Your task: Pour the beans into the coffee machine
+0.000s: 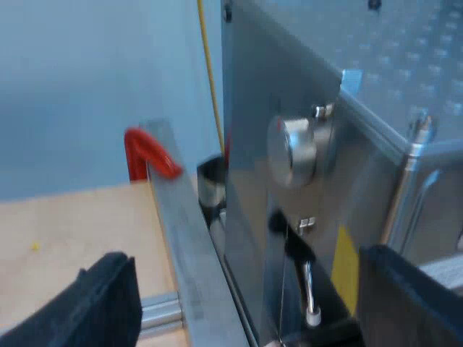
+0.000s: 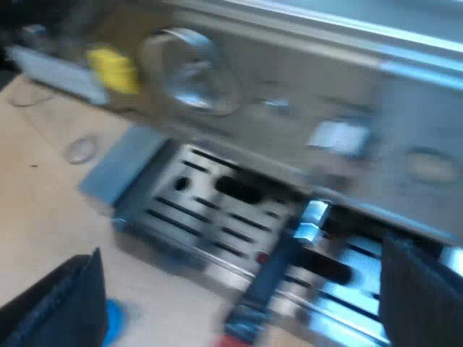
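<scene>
left gripper [image 1: 260, 307]: fingers spread, empty, beside the espresso machine [image 1: 253, 87] flank near its steam knob [image 1: 295, 148] | right gripper [image 2: 239, 307]: spread, empty, facing the drip tray [image 2: 210, 210] | holder handle [image 2: 273, 278]: juts over the tray, probably locked in | both grippers likely kept free for a pickup

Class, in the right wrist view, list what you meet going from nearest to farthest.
right tool → blue tamper → drip tray → round knob on the espresso machine front.
</scene>
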Controlling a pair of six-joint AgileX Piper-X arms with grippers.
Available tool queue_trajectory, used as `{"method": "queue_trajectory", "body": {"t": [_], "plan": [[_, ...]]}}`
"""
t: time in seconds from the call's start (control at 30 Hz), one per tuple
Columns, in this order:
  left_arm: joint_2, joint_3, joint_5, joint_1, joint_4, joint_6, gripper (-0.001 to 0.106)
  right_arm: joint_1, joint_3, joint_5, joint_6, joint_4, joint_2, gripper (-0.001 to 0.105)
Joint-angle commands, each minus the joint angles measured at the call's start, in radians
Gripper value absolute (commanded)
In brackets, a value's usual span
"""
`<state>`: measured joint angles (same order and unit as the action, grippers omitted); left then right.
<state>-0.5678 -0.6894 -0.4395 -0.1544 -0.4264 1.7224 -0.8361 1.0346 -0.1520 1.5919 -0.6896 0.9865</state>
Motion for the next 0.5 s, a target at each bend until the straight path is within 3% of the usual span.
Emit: {"method": "queue_trajectory", "body": {"t": [0.03, 0.17, 0.3, 0.5], "plan": [[-0.005, -0.075, -0.006, 0.034, 0.004, 0.005, 0.066, 0.12, 0.04, 0.02, 0.012, -0.083, -0.028, 0.078], [-0.005, -0.13, -0.006, 0.043, -0.032, 0.007, 0.066, 0.252, 0.054, 0.02, 0.064, -0.131, -0.078, 0.078], [-0.005, -0.163, -0.004, 0.047, -0.052, 0.007, 0.066, 0.363, 0.054, 0.02, 0.073, -0.18, -0.141, 0.078], [-0.014, -0.184, 0.042, 0.105, -0.085, 0.007, 0.066, 0.57, 0.054, 0.02, 0.146, -0.235, -0.222, 0.078]]}}
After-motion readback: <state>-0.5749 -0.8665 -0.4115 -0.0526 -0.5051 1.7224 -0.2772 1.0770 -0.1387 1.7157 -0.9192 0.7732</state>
